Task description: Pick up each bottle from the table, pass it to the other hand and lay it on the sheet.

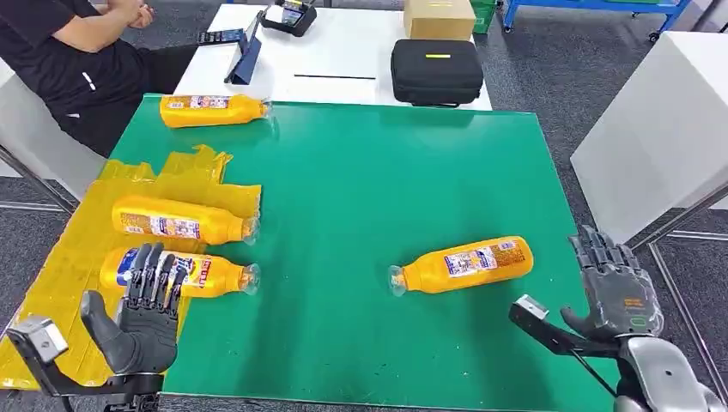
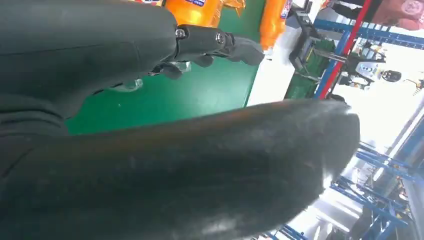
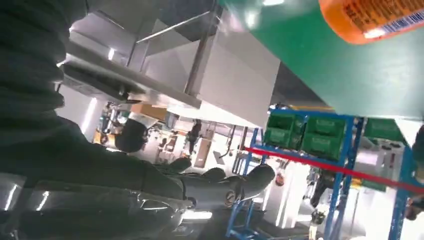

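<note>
The green table (image 1: 360, 189) spans mid-frame, the yellow sheet (image 1: 51, 283) lower left with two bottles. The lone bottle (image 1: 464, 264) lies lower right; right hand (image 1: 616, 287), spread and empty, should approach its body squarely. Left hand (image 1: 146, 313) is spread too.

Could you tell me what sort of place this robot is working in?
Probably a robotics lab or test workshop: a green mat covers a work table, blue shelving with green bins stands behind it, and a seated person watches beside a white desk with devices.
</note>
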`<action>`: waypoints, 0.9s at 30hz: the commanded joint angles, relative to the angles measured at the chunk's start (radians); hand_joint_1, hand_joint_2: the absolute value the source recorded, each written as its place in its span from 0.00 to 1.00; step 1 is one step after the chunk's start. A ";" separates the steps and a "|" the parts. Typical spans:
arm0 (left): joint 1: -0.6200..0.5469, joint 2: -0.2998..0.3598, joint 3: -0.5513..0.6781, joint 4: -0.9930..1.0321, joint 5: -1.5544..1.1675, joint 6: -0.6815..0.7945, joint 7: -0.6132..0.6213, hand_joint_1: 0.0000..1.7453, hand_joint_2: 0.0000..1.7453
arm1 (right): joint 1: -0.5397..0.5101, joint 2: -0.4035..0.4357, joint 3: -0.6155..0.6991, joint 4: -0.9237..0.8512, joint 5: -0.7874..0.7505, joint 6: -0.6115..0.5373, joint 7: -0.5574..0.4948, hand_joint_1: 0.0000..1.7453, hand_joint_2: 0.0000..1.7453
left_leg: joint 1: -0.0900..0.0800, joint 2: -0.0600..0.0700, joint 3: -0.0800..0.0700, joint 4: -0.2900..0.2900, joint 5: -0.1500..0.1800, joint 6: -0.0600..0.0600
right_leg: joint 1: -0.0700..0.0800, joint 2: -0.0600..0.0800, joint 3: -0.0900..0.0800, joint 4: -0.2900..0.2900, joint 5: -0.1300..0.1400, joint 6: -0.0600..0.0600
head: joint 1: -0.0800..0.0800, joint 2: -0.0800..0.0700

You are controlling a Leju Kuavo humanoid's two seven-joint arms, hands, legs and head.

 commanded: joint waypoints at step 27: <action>0.016 0.038 0.031 0.014 0.071 0.009 -0.050 0.00 0.00 | -0.481 -0.112 0.563 0.466 -0.233 -0.049 -0.076 0.00 1.00 | 0.001 0.002 0.009 0.000 -0.002 0.001 | 0.002 0.002 0.009 -0.001 -0.001 -0.007 | 0.000 0.000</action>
